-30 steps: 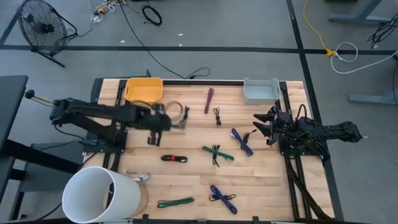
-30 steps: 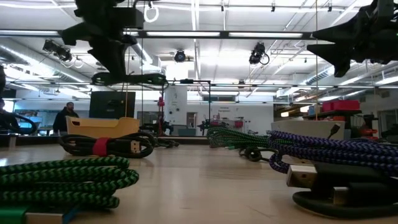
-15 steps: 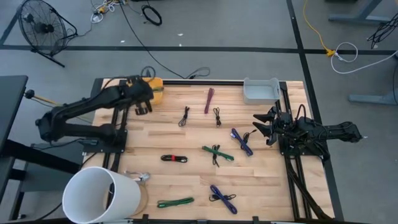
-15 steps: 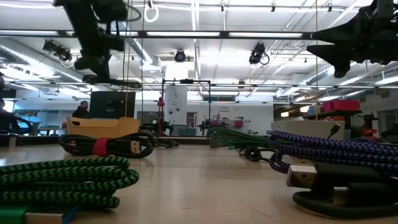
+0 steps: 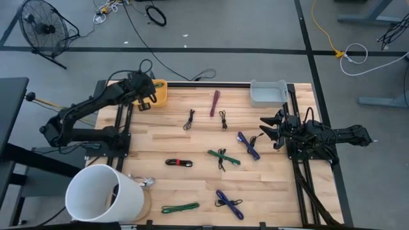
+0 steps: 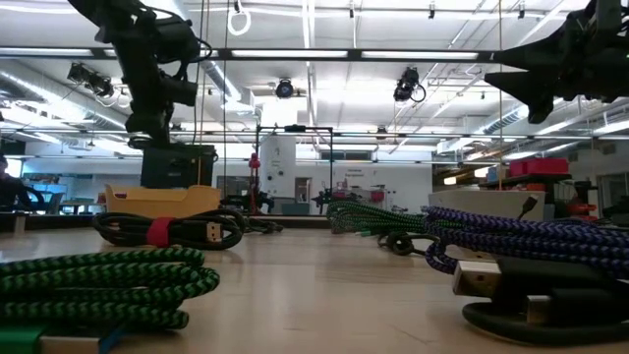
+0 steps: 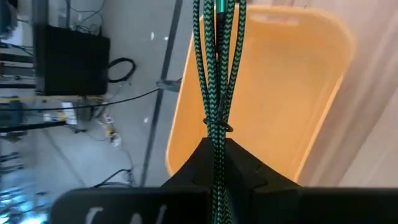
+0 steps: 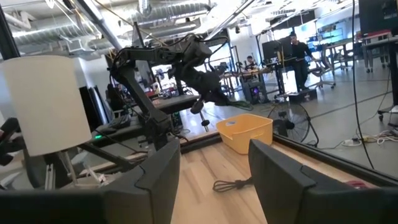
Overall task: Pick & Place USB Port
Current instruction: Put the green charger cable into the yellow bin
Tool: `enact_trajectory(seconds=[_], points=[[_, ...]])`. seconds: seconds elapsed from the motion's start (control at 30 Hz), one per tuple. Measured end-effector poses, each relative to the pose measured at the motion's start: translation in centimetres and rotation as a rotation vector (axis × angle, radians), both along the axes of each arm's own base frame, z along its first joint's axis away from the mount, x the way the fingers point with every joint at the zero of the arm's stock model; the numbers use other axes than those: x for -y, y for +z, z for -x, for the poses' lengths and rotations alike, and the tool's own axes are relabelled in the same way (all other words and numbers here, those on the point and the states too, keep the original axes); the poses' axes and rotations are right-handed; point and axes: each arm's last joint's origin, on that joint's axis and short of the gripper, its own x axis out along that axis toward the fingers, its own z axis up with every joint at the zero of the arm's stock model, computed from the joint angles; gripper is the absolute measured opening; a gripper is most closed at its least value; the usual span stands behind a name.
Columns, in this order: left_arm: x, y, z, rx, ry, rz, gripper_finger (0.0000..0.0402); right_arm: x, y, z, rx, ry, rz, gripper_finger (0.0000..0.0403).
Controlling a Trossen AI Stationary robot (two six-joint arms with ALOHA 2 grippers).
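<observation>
Although the right gripper waits with its fingers apart near the grey bin at the table's right side, the work is at the yellow bin in the far left corner. From the front edge back towards that bin: a green cable and a blue cable lie nearest, beside a large white cylinder; then a black cable with a red band, a green-and-black bundle and a blue-purple one; then two small black cables and a purple one, just short of the yellow bin. A second ago the left gripper hung over mid-table; it has since swung back and now sits above the yellow bin, clamped on a green-and-black braided USB cable that dangles over the bin's open mouth. That suggests carrying is done and only the release remains. Nothing lies between cable and bin; the trailing loops could catch on the rim.
</observation>
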Motion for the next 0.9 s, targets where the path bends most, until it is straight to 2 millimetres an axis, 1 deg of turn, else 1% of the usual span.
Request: enact_trajectory(seconds=[0.13, 0.27, 0.53, 0.7, 0.9], points=[[0.3, -0.1, -0.2, 0.019, -0.005, 0.02, 0.0017, 0.0, 0.0, 0.0, 0.0, 0.0, 0.0, 0.0191], [0.3, -0.1, -0.1, 0.04, 0.068, 0.011, 0.0017, 0.0, 0.0, 0.0, -0.001, 0.0, 0.0, 0.0191], [0.3, -0.5, 0.2, 0.008, 0.158, 0.001, 0.0017, 0.0, -0.1, 0.0, -0.005, 0.0, 0.0, 0.0191], [0.0, -1.2, -0.4, 0.003, 0.181, 0.018, 0.0017, 0.0, -0.1, 0.0, -0.006, 0.0, 0.001, 0.0191], [-0.4, -2.4, -1.1, -0.085, 0.228, -0.007, 0.0017, 0.0, -0.1, 0.0, -0.007, 0.001, -0.001, 0.0191]])
